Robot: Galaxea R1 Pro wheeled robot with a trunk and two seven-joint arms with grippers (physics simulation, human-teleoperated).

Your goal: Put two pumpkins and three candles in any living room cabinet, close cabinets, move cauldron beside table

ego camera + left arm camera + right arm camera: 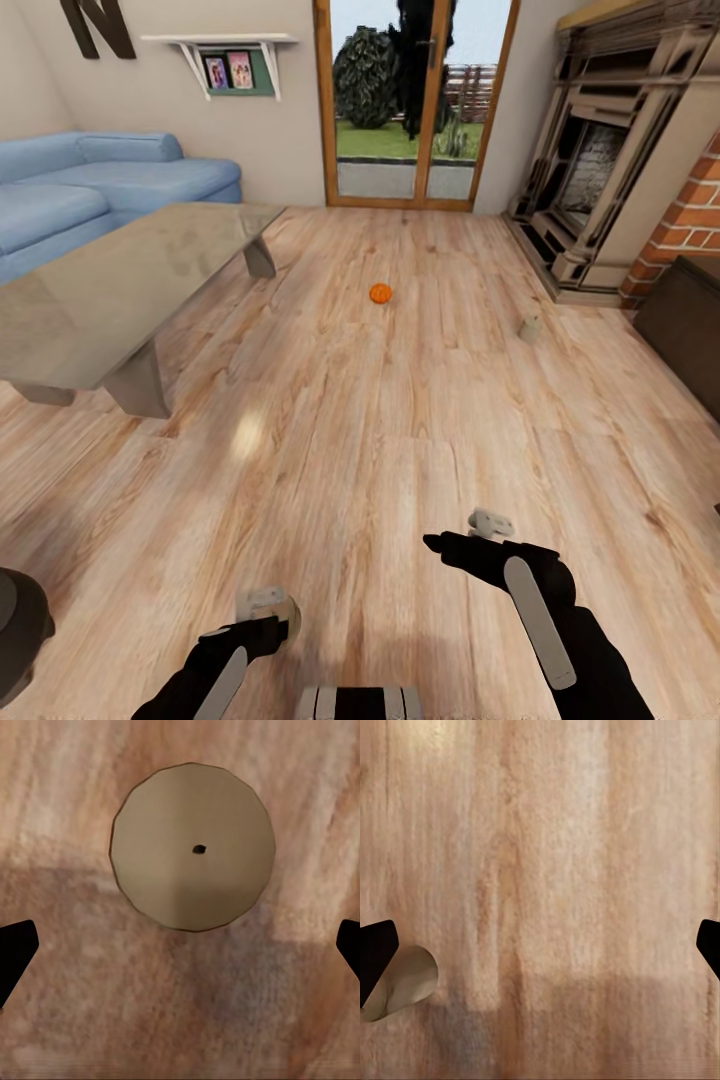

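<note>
- The left gripper [180, 949] hangs over the wood floor [380, 420] with its two dark fingertips [15, 952] wide apart and nothing between them. Straight below it stands a pale beige candle [193, 846], seen end-on as a flat round disc with a tiny dark wick at its centre.
- The right gripper [540, 949] is likewise spread open and empty above bare planks. The same beige candle [401, 984] shows at a slant just beside one fingertip [375, 954].
- Farther ahead, well apart from both grippers, a second pale candle [530, 326] sits on the floor towards the fireplace [600, 160].
- One small, round orange pumpkin [380, 293] rests on the floor farther out, roughly midway ahead of the two grippers.
- Off to the left gripper's side stands the low table [110, 290], its grey glass top reflective.
- At the right gripper's far side, a dark-brown cabinet [690, 330] edge shows.
</note>
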